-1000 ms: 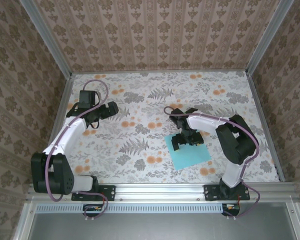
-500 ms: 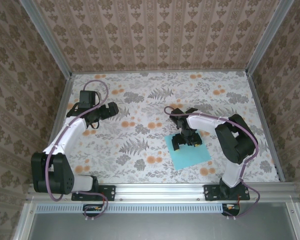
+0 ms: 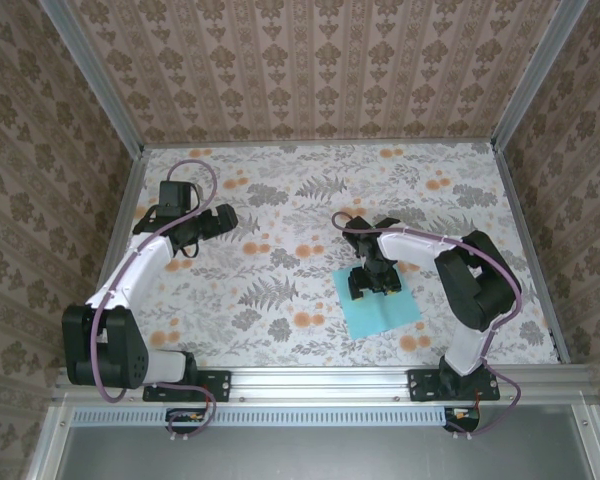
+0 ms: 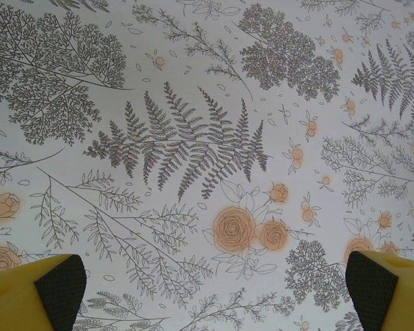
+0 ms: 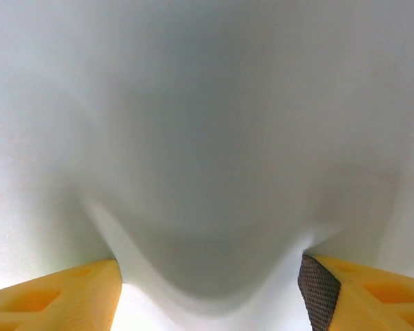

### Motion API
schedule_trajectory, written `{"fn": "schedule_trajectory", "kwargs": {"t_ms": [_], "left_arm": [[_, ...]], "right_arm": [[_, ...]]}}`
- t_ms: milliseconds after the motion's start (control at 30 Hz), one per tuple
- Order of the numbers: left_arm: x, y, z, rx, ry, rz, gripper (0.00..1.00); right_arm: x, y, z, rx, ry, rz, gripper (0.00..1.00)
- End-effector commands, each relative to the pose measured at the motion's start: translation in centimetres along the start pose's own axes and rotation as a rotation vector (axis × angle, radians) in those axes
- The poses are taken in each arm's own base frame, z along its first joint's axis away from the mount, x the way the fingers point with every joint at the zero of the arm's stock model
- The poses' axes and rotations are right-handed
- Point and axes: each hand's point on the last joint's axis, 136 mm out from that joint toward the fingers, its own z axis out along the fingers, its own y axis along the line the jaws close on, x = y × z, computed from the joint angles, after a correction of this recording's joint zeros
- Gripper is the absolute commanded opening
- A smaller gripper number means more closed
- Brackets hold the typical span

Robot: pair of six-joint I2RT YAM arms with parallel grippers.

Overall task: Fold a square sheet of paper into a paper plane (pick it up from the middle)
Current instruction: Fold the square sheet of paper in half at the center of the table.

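Top: sheet (image 3: 388,312) unfolded, by table's (image 3: 280,190) near edge, right of centre; right gripper (image 3: 372,288) planted on its middle | Left wrist: left gripper (image 4: 214,293) wide apart, empty, above table | Right wrist: jaws partly apart, sheet humped between, not yet clamped; pickup apparently beginning, all folds left.

A floral tablecloth (image 3: 290,190) — patterned walls (image 3: 310,60) around it.

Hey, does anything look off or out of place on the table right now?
Only the square sheet of paper: it lies skewed to the table edges, and its middle humps up between the right tool's fingers pressing on it. No tears visible.
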Motion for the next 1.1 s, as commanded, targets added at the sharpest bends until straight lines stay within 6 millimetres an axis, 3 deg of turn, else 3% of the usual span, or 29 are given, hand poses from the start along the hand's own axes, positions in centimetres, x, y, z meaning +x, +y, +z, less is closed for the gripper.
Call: {"fn": "schedule_trajectory", "kwargs": {"t_ms": [0, 133, 333, 567, 667, 833, 1067], "left_arm": [[0.4, -0.4, -0.1, 0.018, 0.02, -0.012, 1.0], [0.7, -0.6, 0.0, 0.034, 0.032, -0.022, 1.0], [2.3, -1.4, 0.7, 0.095, 0.077, -0.065, 1.0], [5.2, -3.2, 1.7, 0.198, 0.143, -0.097, 0.95], [6.1, -3.6, 2.0, 0.223, 0.156, -0.103, 0.93], [7.0, -4.5, 2.5, 0.262, 0.164, -0.113, 0.91], [7.8, -5.4, 3.2, 0.273, 0.187, -0.102, 0.89]], "right_arm": [[0.8, -1.2, 1.8, 0.043, 0.027, 0.041, 0.7], [-0.3, 0.2, 0.4, -0.039, -0.036, 0.066, 0.59], [-2.2, 4.2, -2.5, -0.286, -0.133, 0.12, 0.36], [-3.9, 11.3, -8.5, -0.753, -0.196, 0.107, 0.32], [-4.1, 12.8, -10.1, -0.875, -0.199, 0.094, 0.32], [-4.2, 13.5, -8.8, -0.918, -0.152, 0.105, 0.32], [-5.0, 11.8, -6.7, -0.871, -0.123, 0.147, 0.34]]}}
